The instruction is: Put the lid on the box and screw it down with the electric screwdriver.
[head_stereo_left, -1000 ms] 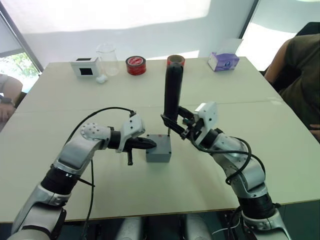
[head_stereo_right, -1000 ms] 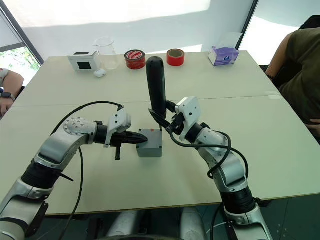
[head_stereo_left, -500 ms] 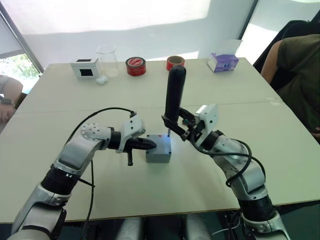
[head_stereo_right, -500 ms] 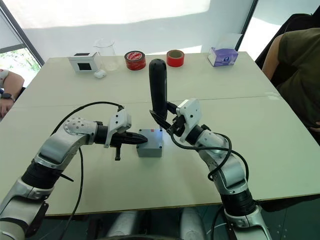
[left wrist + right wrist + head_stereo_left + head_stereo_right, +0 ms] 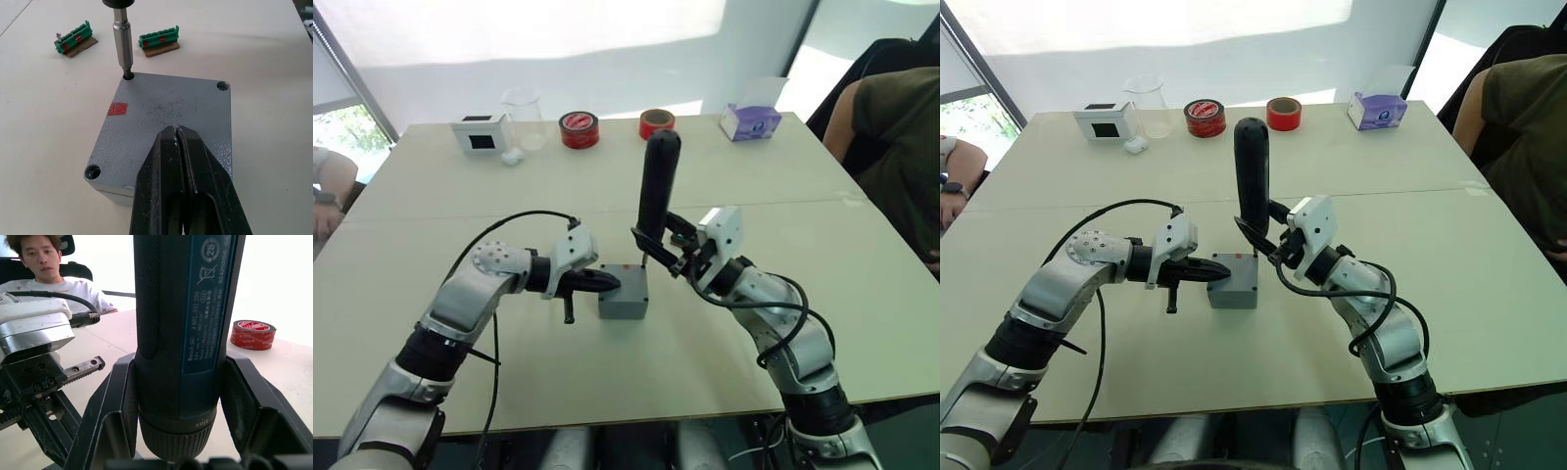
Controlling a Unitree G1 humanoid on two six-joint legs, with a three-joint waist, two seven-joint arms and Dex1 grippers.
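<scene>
Surface (image 5: pixel 431 225): a pale top carrying the work near its middle, with tape rolls (image 5: pixel 579 128), a beaker (image 5: pixel 523 116) and a tissue box (image 5: pixel 750 120) along the far edge, well apart from the job. A person (image 5: pixel 891 137) sits off the far right corner.

Right pincer (image 5: pixel 658 251): clenched on the screwdriver (image 5: pixel 656 191), which stands nearly upright with its bit (image 5: pixel 122 46) seated in a far corner hole of the lid (image 5: pixel 166 127).

Left pincer (image 5: pixel 603 283): closed and empty, its tips pressing on the lid's left side to steady it.

Box (image 5: pixel 625 305): at mid-surface, the lid already on it and flush; a red mark (image 5: pixel 117 108) shows on the lid. Two other corner holes are visible, and whether they hold screws cannot be told.

Two green terminal blocks (image 5: pixel 158 40) lie just to the right of the box.

Risk: if the screwdriver tilts, the bit may cam out and skid across the lid; if the left pincer slips, driving torque could spin the box.
</scene>
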